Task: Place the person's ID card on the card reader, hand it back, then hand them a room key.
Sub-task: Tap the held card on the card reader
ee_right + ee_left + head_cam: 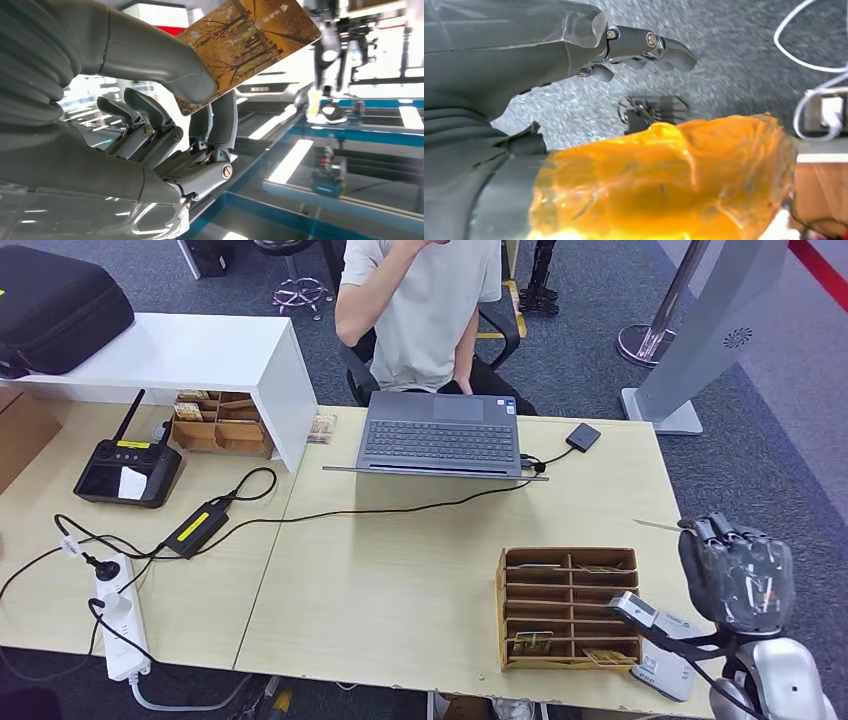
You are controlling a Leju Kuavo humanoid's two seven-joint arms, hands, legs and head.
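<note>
Desk (400, 580): a wide desk of light wood, made of two tops joined side by side.
Person (425, 310): sits behind the desk on a dark chair, in a light T-shirt, one arm raised.
White shelf (200, 355): stands on the far left part of the desk; a black case (55, 305) lies on top of it.
Laptop (440, 435): grey, opened with its screen upright, in front of the person; a black cable goes from it over the desk to a black power brick (195, 527).
Card organizer (568, 605): a wooden box with many slots, near the front right edge of the desk; a few cards lie in the slots nearest the robot.
Remote controller (130, 472): black, with antenna, on the left part of the desk.
Power strip (118, 615): white, at the front left edge.
Card reader (655, 640): a white device, just beside the organizer on its right, partly behind the right arm.
Right hand (735, 575): raised over the right edge of the desk; it pinches the card between the thumb and the fingers (220, 125).
Card (247, 47): brownish, with a picture of trees; probably the room key, but the print is too small to read.
Left hand (589, 45): hangs over grey carpet, fingers stretched and apart, holding nothing.
</note>
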